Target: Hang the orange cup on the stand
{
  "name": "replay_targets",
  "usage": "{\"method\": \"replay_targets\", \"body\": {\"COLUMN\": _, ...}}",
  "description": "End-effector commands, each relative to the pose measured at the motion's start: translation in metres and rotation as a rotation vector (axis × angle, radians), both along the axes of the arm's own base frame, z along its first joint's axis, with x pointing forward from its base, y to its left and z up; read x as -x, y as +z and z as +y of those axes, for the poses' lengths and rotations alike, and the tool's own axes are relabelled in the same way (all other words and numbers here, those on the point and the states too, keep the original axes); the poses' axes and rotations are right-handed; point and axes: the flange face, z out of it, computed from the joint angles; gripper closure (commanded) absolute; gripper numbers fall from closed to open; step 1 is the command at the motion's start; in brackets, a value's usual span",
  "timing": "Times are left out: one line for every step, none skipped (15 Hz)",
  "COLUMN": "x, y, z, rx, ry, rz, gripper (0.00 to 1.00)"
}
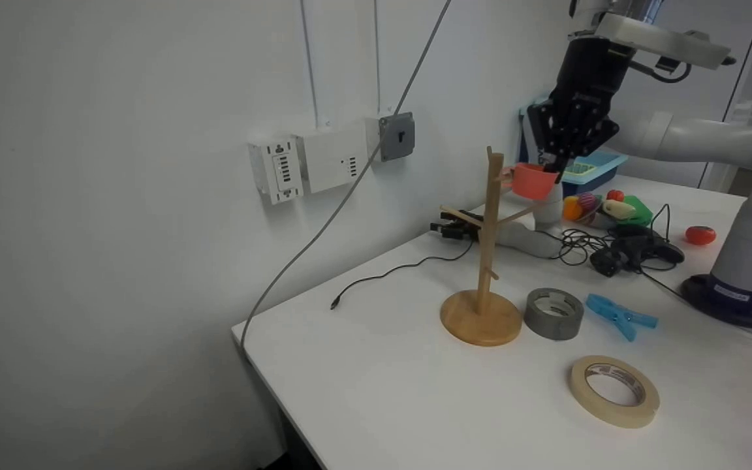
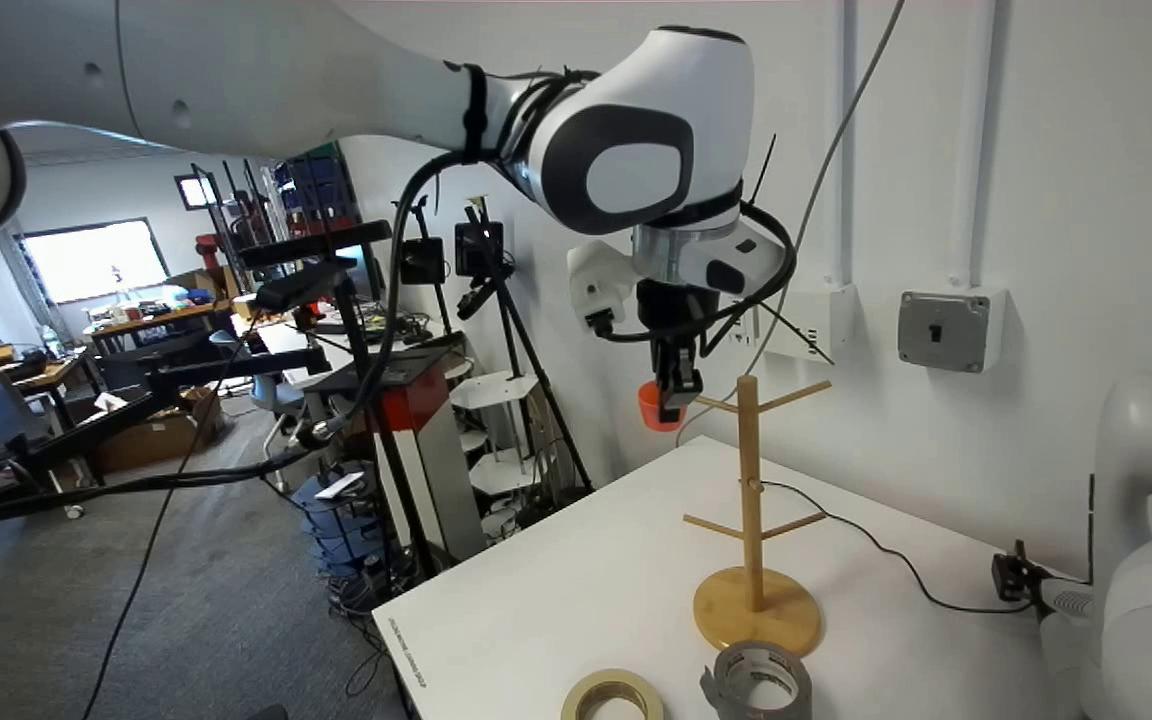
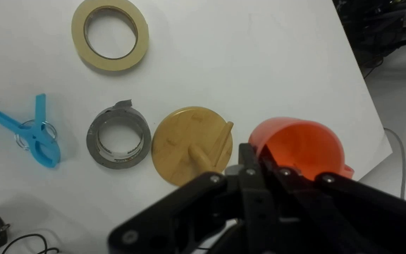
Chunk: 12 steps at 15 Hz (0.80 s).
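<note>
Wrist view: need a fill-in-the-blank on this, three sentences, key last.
In the wrist view, the orange cup, gripped by the claw, appears to the ____ of the stand.
The tape roll nearest the stand is coloured ____.
The spring clamp is coloured ____.
Missing words: right; grey; blue.

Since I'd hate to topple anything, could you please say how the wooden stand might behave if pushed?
The wooden stand may tip if nudged high, its pole being tall and thin. Pushed low, its flat round base would probably slide instead. Being wood, it should barely bend.
</note>
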Motion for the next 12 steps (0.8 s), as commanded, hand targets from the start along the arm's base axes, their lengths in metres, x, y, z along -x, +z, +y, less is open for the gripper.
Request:
{"method": "replay_targets", "body": {"x": -0.0116, "y": 0.0040, "z": -0.0056, "rx": -0.035, "ry": -0.037, "rz": 0.008, "gripper": 0.99}}
{"method": "replay_targets", "body": {"x": -0.0127, "y": 0.0035, "z": -0.0059, "rx": -0.035, "ry": -0.041, "rz": 0.010, "gripper": 0.99}}
{"method": "replay_targets", "body": {"x": -0.0140, "y": 0.0031, "z": -0.0062, "rx": -0.034, "ry": -0.046, "rz": 0.010, "gripper": 0.99}}
{"method": "replay_targets", "body": {"x": -0.0151, "y": 0.0020, "z": -0.0065, "rx": -0.033, "ry": -0.050, "rz": 0.012, "gripper": 0.99}}
{"method": "replay_targets", "body": {"x": -0.0162, "y": 0.0008, "z": -0.0070, "rx": -0.032, "ry": -0.055, "rz": 0.013, "gripper": 0.99}}
{"method": "replay_targets", "body": {"x": -0.0169, "y": 0.0000, "z": -0.0074, "rx": -0.030, "ry": -0.060, "rz": 0.014, "gripper": 0.99}}
{"method": "replay_targets", "body": {"x": -0.0176, "y": -0.0006, "z": -0.0082, "rx": -0.028, "ry": -0.067, "rz": 0.014, "gripper": 0.99}}
{"method": "replay_targets", "body": {"x": -0.0182, "y": -0.0010, "z": -0.0090, "rx": -0.027, "ry": -0.074, "rz": 0.015, "gripper": 0.99}}
{"method": "replay_targets", "body": {"x": -0.0191, "y": -0.0011, "z": -0.0101, "rx": -0.024, "ry": -0.081, "rz": 0.014, "gripper": 0.99}}
{"method": "replay_targets", "body": {"x": -0.0199, "y": -0.0012, "z": -0.0110, "rx": -0.023, "ry": -0.088, "rz": 0.015, "gripper": 0.99}}
{"method": "replay_targets", "body": {"x": -0.0206, "y": -0.0016, "z": -0.0120, "rx": -0.021, "ry": -0.095, "rz": 0.016, "gripper": 0.99}}
{"method": "replay_targets", "body": {"x": -0.0213, "y": -0.0019, "z": -0.0129, "rx": -0.020, "ry": -0.101, "rz": 0.017, "gripper": 0.99}}
